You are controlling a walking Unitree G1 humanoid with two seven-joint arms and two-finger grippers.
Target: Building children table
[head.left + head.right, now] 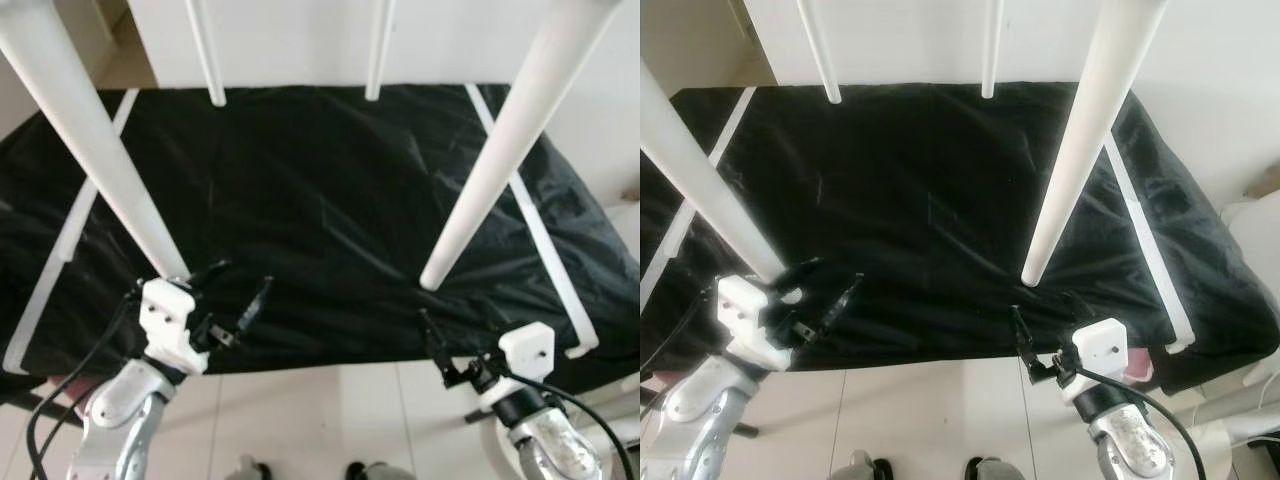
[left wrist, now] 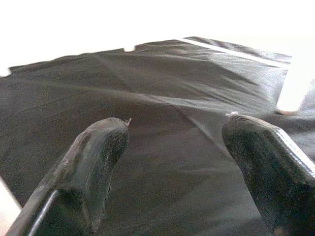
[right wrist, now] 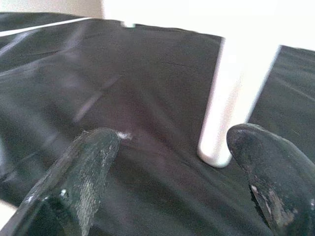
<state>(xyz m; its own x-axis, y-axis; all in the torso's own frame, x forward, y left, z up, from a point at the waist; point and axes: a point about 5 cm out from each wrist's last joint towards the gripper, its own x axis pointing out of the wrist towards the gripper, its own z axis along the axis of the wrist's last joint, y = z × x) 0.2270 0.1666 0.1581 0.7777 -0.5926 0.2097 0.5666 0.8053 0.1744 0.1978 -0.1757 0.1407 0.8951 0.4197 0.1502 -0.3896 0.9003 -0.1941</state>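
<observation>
The children table stands upright on a work table covered in black plastic (image 1: 320, 200). White legs reach down to the black plastic: near-left leg (image 1: 90, 140), near-right leg (image 1: 500, 150), and two far legs (image 1: 205, 50) (image 1: 378, 50). My left gripper (image 1: 240, 280) is open at the work table's near edge, just right of the near-left leg's base. My right gripper (image 1: 430, 325) is open at the near edge, just below the near-right leg's base (image 3: 216, 147). In the right wrist view that leg's foot stands beyond the gap between the fingers (image 3: 88, 167). Nothing is held.
White tape strips (image 1: 535, 230) run along both sides of the black wrap. White tiled floor (image 1: 330, 420) lies between me and the table. A white wall stands behind, and a white rounded object (image 1: 1255, 240) sits at the right.
</observation>
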